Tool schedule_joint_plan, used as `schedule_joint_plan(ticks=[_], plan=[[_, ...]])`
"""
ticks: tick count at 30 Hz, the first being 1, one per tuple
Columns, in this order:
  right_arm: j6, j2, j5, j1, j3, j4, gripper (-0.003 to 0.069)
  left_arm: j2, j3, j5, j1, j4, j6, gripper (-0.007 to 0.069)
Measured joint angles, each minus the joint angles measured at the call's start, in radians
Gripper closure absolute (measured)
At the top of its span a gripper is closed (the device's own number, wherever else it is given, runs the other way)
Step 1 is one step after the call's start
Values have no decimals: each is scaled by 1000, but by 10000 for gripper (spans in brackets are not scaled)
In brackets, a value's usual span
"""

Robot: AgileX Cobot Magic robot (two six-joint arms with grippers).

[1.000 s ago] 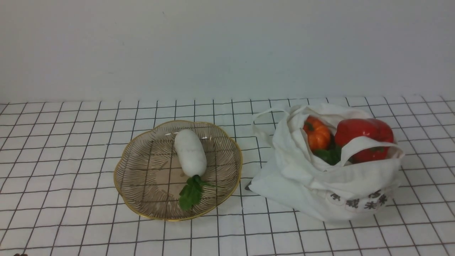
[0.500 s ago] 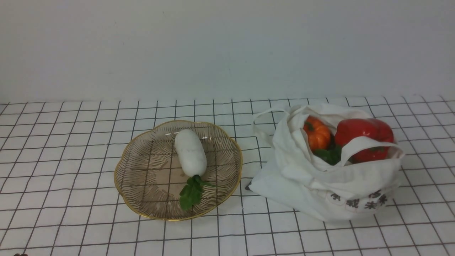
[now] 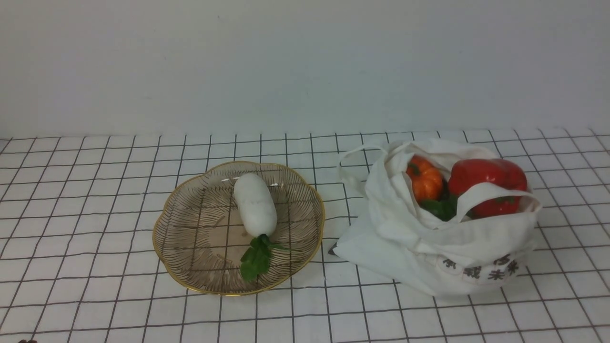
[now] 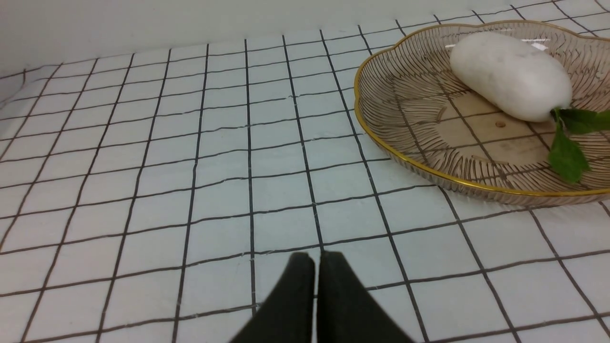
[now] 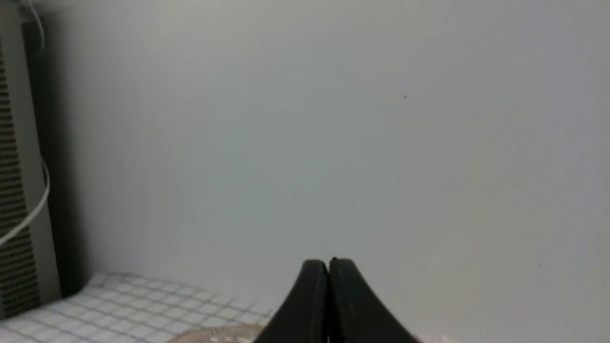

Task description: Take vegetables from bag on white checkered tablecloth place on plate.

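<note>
The white radish (image 3: 255, 204) with green leaves lies in the brownish glass plate (image 3: 190, 267) at centre-left of the white checkered tablecloth (image 3: 95, 190). The white cloth bag (image 3: 429, 247) sits to the right, holding the orange pumpkin (image 3: 425, 179) and the red pepper (image 3: 487, 183). Neither gripper shows in the front view. In the left wrist view my left gripper (image 4: 316, 257) is shut and empty over bare cloth, apart from the plate (image 4: 405, 157) and radish (image 4: 510, 76). In the right wrist view my right gripper (image 5: 329, 263) is shut and empty, raised and facing the wall.
A plain pale wall (image 3: 305, 66) runs behind the table. In the right wrist view a dark ribbed panel with a white cable (image 5: 19, 209) stands at the cloth's far edge.
</note>
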Motion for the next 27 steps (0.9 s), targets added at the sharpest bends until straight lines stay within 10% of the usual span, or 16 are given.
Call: schedule_joint_plan(ticks=[13,27], plan=[[1,1,95,-367,326,-106,673,0,0,1,0,0,0,632],[21,1,93,-412,326,-112,673,0,0,1,0,0,0,632]])
